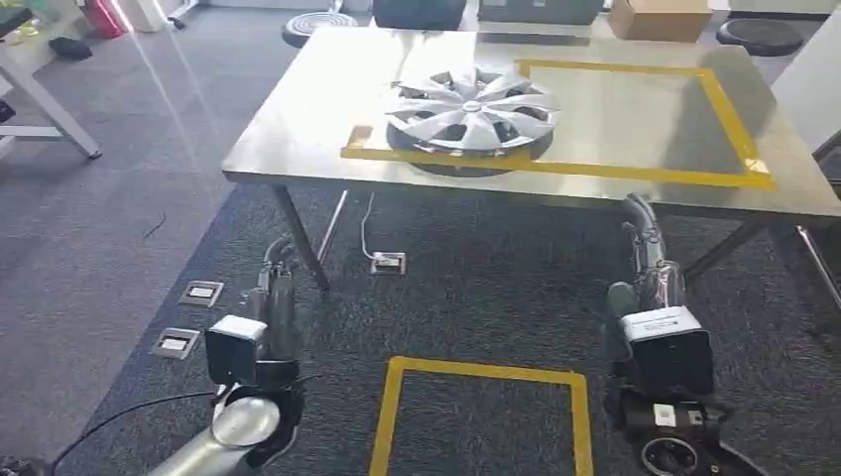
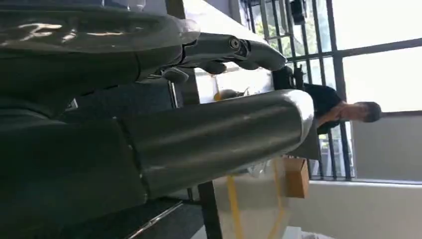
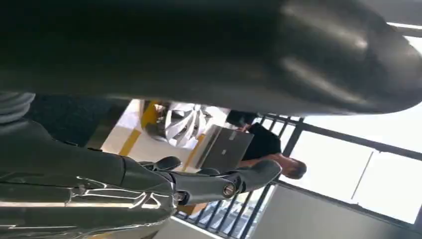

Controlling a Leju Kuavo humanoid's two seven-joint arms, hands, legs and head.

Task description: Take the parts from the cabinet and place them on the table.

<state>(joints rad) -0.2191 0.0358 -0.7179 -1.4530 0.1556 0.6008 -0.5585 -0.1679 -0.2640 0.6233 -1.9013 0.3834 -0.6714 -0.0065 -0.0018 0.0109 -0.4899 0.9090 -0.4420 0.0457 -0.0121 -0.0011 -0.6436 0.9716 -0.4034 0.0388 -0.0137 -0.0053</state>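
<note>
Since the wheel cover (image 1: 472, 111) already sits on the table (image 1: 298, 129) across the yellow tape (image 1: 734, 119), the job looks done. Both the left hand (image 2: 234, 52) and the right hand (image 3: 214, 184) seem empty with fingers out, though the views are dark.

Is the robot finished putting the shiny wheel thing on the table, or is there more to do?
One part looks done: the silver wheel cover lies on the table, across the edge of the yellow tape outline. Nothing is in hand: the left hand and right hand hang below the table edge holding nothing. The cabinet isn't visible, so I can't tell whether more parts remain.
</note>
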